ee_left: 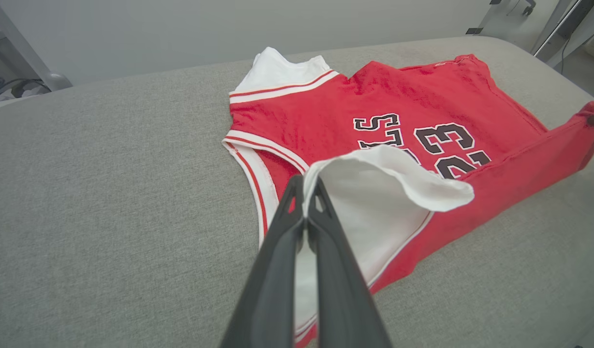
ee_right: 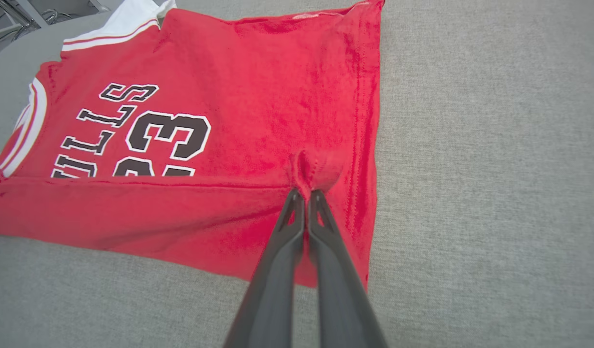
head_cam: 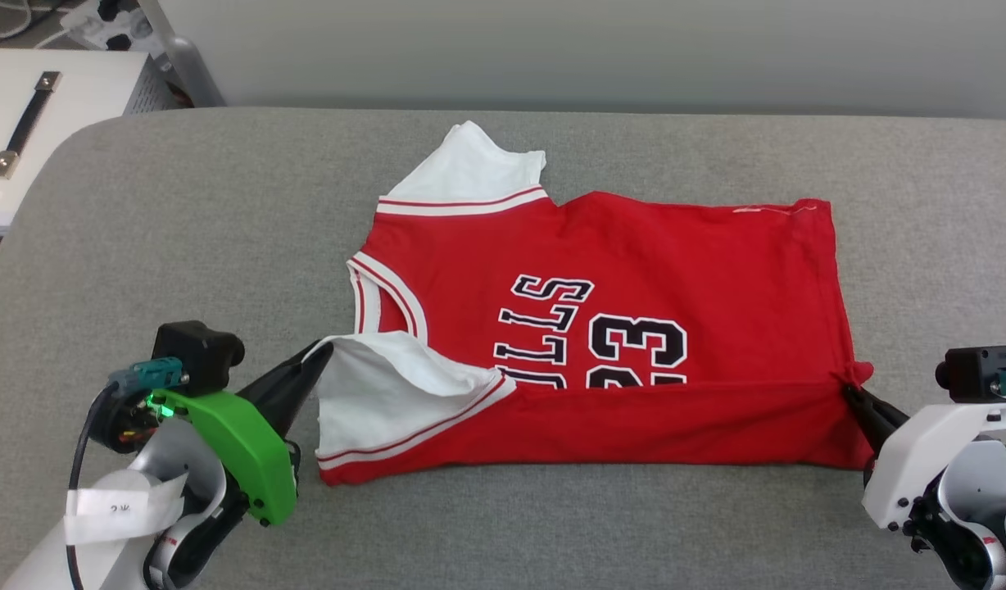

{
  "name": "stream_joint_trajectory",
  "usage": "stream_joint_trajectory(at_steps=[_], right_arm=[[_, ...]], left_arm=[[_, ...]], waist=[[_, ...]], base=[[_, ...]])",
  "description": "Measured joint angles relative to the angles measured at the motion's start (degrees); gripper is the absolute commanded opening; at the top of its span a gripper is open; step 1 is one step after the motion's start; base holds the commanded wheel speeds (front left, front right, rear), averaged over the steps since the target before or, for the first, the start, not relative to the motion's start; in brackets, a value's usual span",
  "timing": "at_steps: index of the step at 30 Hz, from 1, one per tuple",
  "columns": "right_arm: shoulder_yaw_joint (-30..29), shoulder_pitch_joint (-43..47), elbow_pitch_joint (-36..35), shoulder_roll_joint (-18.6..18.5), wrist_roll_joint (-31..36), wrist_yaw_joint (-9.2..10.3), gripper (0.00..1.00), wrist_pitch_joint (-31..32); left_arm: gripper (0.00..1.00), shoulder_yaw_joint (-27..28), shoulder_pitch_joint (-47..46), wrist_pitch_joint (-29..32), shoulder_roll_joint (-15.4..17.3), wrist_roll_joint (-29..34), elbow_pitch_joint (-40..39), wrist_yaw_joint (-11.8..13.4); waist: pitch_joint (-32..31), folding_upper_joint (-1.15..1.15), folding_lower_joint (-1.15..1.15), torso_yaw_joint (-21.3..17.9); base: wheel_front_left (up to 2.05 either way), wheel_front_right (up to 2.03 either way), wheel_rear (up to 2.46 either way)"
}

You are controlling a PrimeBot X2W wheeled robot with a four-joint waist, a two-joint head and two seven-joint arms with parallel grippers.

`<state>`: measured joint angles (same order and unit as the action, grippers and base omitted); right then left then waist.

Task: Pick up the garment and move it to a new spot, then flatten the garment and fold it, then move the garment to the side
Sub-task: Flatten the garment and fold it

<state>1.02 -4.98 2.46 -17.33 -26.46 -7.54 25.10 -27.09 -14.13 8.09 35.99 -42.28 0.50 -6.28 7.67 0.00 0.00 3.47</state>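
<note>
We see the shirt (head_cam: 634,270) lying on the grey padded table (head_cam: 183,213), approx. in the middle and a bit towards the robot's right. The neck opening points to the robot's left & the bottom hem to its right. The print faces up. The near long edge is turned over onto the front, so this red strip covers the lower part of the black letters and of the number 23. The strip runs in a straight line between the two grippers.

The left gripper (head_cam: 324,351) has its jaws pressed together on the white near sleeve (head_cam: 388,385), right at the sleeve's edge. In the left wrist view this sleeve is lifted and curls over towards the print. The far sleeve (head_cam: 470,168) lies flat on the table, past the shoulder trim.

The right gripper (head_cam: 849,392) is also fully closed, with a small bunch of red cloth pinched between its tips at the hem end of the strip. In the right wrist view the cloth puckers around the tips.

At the far left, off the table, stands a white box (head_cam: 61,123) w/ a black handle.
</note>
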Motion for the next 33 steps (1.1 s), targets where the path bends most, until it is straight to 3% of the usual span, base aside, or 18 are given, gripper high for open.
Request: stream_joint_trajectory(at_steps=[15, 16, 17, 18, 19, 29, 33], right_arm=[[2.35, -7.21, 9.57, -0.70, 0.52, -0.01, 0.00, -1.44], [2.50, -7.50, 10.24, -0.69, 0.52, -0.01, 0.00, -1.78], [2.61, -7.75, 10.78, -0.68, 0.53, -0.01, 0.06, -2.05], [2.72, -7.95, 11.17, -0.70, 0.74, -0.01, 0.43, -2.52], [2.76, -8.15, 11.77, -0.64, 0.97, -0.01, 1.00, -2.86], [4.23, -7.99, 13.63, -0.93, 1.02, 0.00, 1.00, -5.81], [4.27, -6.66, 11.59, -1.59, 1.20, 0.00, 1.00, -5.97]], left_arm=[[0.00, -7.05, -12.33, -2.23, -3.81, 0.71, 16.11, -1.03], [0.47, -7.76, -12.98, -2.53, -4.19, 0.81, 17.63, -1.04], [0.95, -8.32, -13.55, -2.89, -4.50, 1.15, 19.27, -1.04], [1.00, -8.68, -13.98, -3.09, -4.81, 1.27, 20.67, -1.04], [1.00, -9.32, -14.32, -3.23, -5.13, 1.46, 22.25, -1.04], [1.00, -8.78, -14.28, -10.26, -8.01, -1.71, 28.20, -1.01], [1.00, -6.87, -12.94, -12.06, -8.96, -3.81, 27.69, 0.87]], waist=[[7.10, 0.00, 0.00, 0.13], [7.06, 0.00, 0.00, 0.14], [7.00, 0.00, 0.00, 0.16], [6.94, 0.00, 0.00, 0.18], [6.83, 0.00, 0.00, 0.18], [2.90, 0.00, 0.00, 0.09], [0.46, 0.00, 0.00, 0.05]], base=[[0.00, 0.00, 0.00], [0.00, 0.00, 0.00], [0.00, 0.00, 0.00], [0.00, 0.00, 0.00], [0.00, 0.00, 0.00], [0.00, 0.00, 0.00], [0.00, 0.00, 0.00]])
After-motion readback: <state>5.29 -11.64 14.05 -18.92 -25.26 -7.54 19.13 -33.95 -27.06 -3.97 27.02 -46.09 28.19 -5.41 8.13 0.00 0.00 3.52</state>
